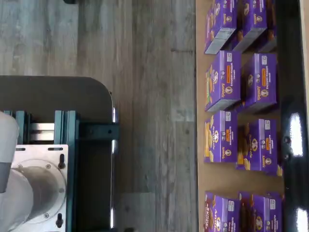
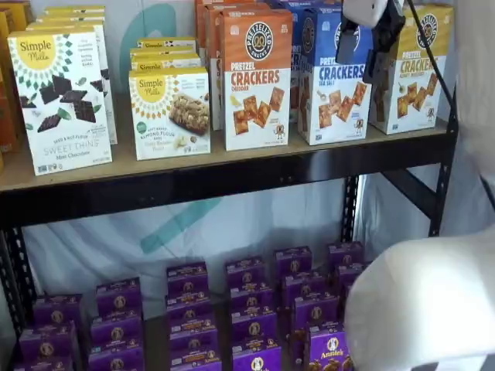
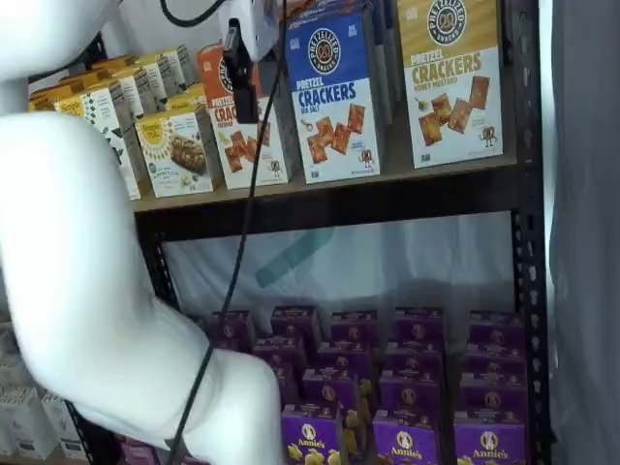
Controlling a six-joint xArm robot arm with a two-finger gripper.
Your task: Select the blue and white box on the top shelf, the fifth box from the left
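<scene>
The blue box stands on the top shelf between an orange Cheddar box and a yellow box, toward the shelf's right end. Both shelf views show it – "PRETZEL CRACKERS SEA SALT" under a round black logo. The gripper hangs in front of its upper part in a shelf view; there two black fingers show with a gap, so the jaws are spread. In a shelf view the gripper appears side-on. The wrist view shows neither – only purple Annie's boxes on a lower board. "Simple Mills" boxes stand at the shelf's left.
</scene>
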